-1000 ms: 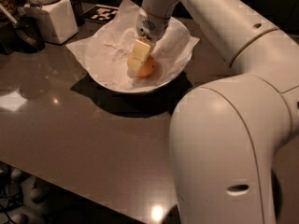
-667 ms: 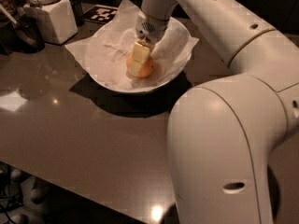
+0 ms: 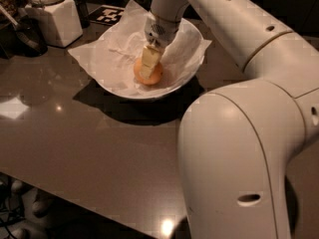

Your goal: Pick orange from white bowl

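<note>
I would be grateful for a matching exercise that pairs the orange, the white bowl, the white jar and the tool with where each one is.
Things:
1. orange
2. white bowl
3. white jar
4. tool

Places:
A. far left on the table, apart from the bowl
B. down inside the bowl, right at the orange
C. lying on the paper lining
D. near the table's middle, holding the paper lining

Pairs: 1-C, 2-D, 3-A, 4-B
</note>
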`<state>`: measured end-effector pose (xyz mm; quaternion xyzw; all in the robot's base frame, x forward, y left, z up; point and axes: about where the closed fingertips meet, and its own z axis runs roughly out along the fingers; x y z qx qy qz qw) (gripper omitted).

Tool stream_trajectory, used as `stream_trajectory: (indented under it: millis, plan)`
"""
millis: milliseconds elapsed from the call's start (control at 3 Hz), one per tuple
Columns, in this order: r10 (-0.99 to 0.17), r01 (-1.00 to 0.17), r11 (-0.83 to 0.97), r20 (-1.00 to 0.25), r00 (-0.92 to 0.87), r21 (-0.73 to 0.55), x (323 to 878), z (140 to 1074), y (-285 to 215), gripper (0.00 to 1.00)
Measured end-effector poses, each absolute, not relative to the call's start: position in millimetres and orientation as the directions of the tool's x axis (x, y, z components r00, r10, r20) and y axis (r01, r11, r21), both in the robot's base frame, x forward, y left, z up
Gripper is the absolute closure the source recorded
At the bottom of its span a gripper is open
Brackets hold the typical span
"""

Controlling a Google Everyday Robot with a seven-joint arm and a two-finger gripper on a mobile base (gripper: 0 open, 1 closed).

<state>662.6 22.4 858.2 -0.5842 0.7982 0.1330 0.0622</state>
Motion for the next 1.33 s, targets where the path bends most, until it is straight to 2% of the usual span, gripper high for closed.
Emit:
stream_trajectory:
  millis: [333, 1333]
  plan:
    - [-0.916, -0.949, 0.282, -0.255, -0.31, 0.14, 662.6, 858.2, 22.4, 1.0]
    - [-0.853, -0.982, 0.169, -0.488, -0.188, 0.084, 633.4, 930.2, 4.2, 1.0]
